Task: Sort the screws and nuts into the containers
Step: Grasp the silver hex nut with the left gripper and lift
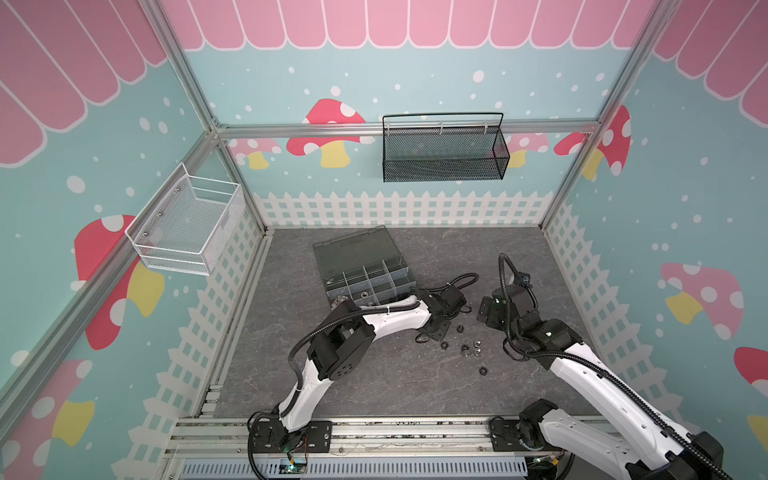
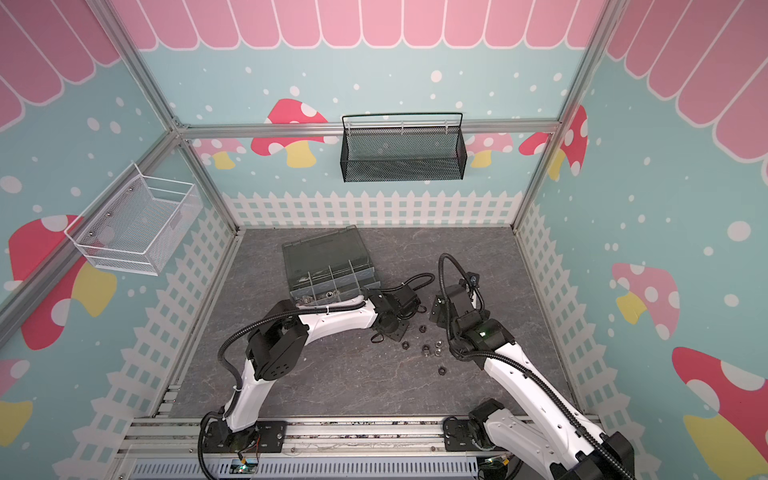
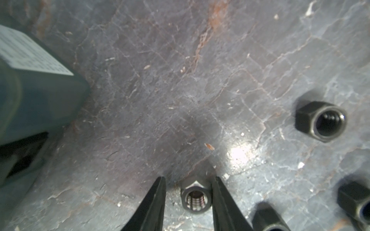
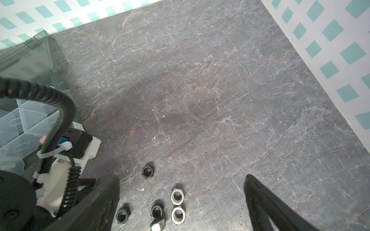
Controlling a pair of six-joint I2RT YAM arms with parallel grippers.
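I see small shiny silver hex nut (image 3: 196,200), threads visible in bore, on grey marbled worktop (image 3: 180,80) between my part-open left fingers (image 3: 152,210); right fingers (image 4: 258,200) spread wide, empty.

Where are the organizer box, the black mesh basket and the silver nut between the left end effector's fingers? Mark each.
organizer box (image 1: 353,251): in a top view, on its open lid.
black mesh basket (image 1: 442,160): in a top view, on its front mesh wall.
silver nut (image 3: 196,200): left wrist view, on its threaded bore.
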